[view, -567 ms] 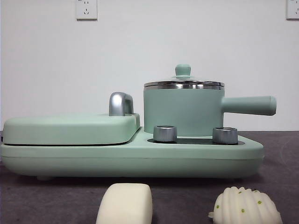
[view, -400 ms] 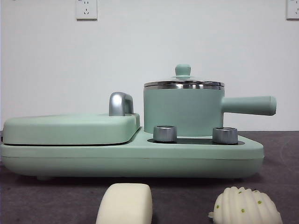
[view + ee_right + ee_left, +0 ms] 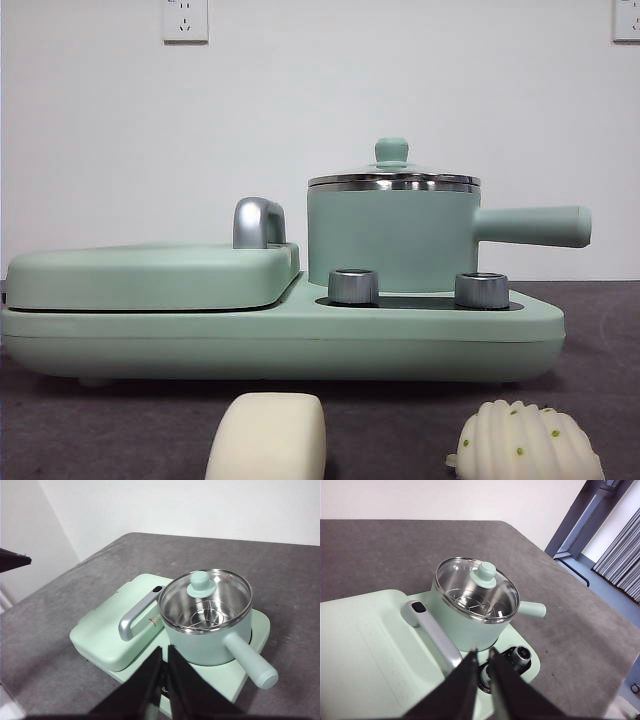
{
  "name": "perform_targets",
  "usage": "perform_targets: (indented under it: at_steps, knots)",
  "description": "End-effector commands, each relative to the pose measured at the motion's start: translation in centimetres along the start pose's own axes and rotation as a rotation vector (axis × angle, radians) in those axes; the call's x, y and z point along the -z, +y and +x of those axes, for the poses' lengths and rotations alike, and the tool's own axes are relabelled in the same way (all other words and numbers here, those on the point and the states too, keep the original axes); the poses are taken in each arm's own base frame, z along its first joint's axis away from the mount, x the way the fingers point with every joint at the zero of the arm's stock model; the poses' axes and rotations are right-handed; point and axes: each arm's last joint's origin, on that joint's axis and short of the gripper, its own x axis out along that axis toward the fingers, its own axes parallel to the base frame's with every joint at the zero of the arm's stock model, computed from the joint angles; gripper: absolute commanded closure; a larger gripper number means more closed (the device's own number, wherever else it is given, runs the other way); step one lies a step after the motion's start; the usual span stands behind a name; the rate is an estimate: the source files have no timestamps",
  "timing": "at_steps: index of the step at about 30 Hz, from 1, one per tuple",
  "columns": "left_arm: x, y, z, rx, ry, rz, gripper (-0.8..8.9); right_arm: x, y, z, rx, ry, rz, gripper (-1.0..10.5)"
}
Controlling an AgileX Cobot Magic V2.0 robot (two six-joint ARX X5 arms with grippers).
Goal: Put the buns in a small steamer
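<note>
1. The left gripper [image 3: 481, 655] hangs high above the cooker, its two black jaws nearly closed with only a thin gap between them, grasping nothing.
2. The right gripper [image 3: 164, 652] also hangs high above the cooker from the other side, its jaws likewise drawn almost together and empty.
3. Below both grippers sits the steamer [image 3: 392, 235], a mint-green pot with a side handle [image 3: 530, 226], standing on the right half of a mint-green cooker base [image 3: 280, 335].
4. Its glass lid [image 3: 210, 597] is still on, green knob [image 3: 391, 151] upright; through the glass a steel rack shows inside, with no bun in it.
5. Beside the steamer lies the flat griddle [image 3: 150, 275], closed, with its chrome handle [image 3: 258, 222] next to the pot.
6. The two buns lie on the table in front of the cooker: the smooth bun [image 3: 268, 437] towards the middle, the ridged bun [image 3: 525, 443] off to the side, well apart from each other.
7. Nothing has changed over the last moments: pot, lid and buns sit exactly as before, and no arm enters the front view.
8. My judgement: the task is not yet started; the lid must come off before either bun goes in.
</note>
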Motion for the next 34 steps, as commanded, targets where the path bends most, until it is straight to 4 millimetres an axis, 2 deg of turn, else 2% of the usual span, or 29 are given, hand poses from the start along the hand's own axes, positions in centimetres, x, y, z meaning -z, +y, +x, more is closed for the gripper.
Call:
perform_targets:
  at_steps: [1, 3, 5, 6, 8, 13, 17, 21, 27, 34]
  knots:
    - [-0.6, -0.3, -0.1, 0.014, -0.018, 0.030, 5.68, -0.4, 0.2, -0.2, 0.000, -0.012, -0.021, 8.0]
    - [-0.6, -0.3, -0.1, 0.014, -0.018, 0.030, 3.87, -0.4, 0.2, -0.2, 0.003, -0.012, -0.020, 6.7]
    - [-0.6, -0.3, -0.1, 0.014, -0.020, 0.031, 2.91, -0.4, 0.1, -0.2, 0.007, -0.012, -0.021, 5.3]
    - [-0.6, -0.3, -0.1, 0.014, -0.020, 0.031, 2.79, -0.4, 0.1, -0.2, 0.006, -0.013, -0.021, 4.9]
    - [-0.6, -0.3, -0.1, 0.014, -0.019, 0.012, 2.80, -0.4, 0.1, -0.2, 0.006, -0.013, -0.021, 4.5]
    - [-0.8, -0.2, 0.2, 0.018, -0.024, -0.059, 2.80, -0.4, 0.1, -0.2, 0.006, -0.013, -0.020, 4.5]
    - [-1.3, 0.1, 1.1, 0.017, 0.011, -0.084, 2.80, -0.4, 0.1, -0.2, 0.005, -0.013, -0.021, 4.5]
    - [-2.6, 0.3, 2.5, 0.027, 0.055, -0.091, 2.81, -0.4, 0.1, -0.2, 0.005, -0.013, -0.021, 4.5]
    - [-5.5, 0.5, 6.0, 0.037, 0.196, -0.080, 2.80, -0.4, 0.1, -0.2, 0.005, -0.013, -0.011, 4.5]
    - [-9.0, 0.5, 11.6, 0.058, 0.346, -0.067, 2.82, -0.4, 0.1, -0.2, 0.005, -0.013, -0.003, 4.5]
